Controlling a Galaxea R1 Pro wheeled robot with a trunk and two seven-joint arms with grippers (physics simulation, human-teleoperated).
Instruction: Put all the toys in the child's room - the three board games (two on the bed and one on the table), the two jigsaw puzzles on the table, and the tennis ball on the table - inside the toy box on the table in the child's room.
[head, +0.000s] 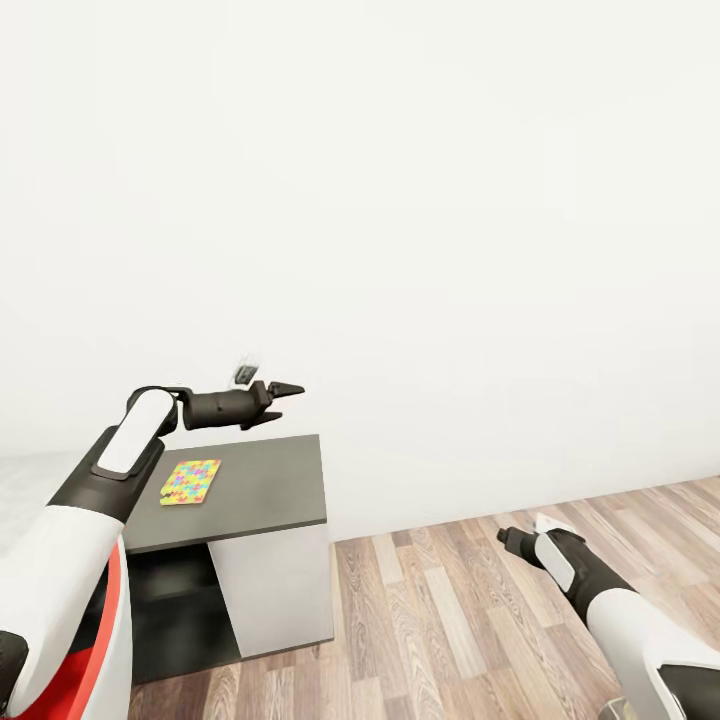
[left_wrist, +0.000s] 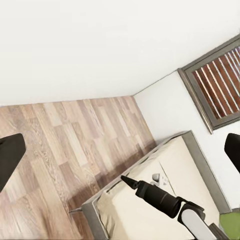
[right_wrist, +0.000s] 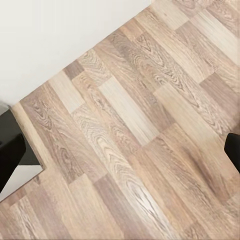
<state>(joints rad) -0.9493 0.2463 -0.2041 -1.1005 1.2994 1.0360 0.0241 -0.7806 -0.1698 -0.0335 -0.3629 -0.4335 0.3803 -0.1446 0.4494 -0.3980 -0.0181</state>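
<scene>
1. Jigsaw puzzle (head: 190, 482) lies flat on the dark grey cabinet (head: 270, 485), near its left edge, by the white wall (head: 420, 200).
2. Left pincer (head: 283, 398) is raised above the cabinet top, pointing right; fingers spread apart, nothing between them. Left wrist view agrees: dark fingertips (left_wrist: 10, 160) sit at opposite edges of the frame.
3. Right pincer (head: 507, 537) hangs low over the wood-plank floor (head: 450, 620), well apart from the cabinet. Right wrist view shows its fingertips (right_wrist: 10, 152) far apart, empty.
4. Left wrist view: bed (left_wrist: 165, 185) with beige mattress and a louvred window (left_wrist: 220, 85).
</scene>
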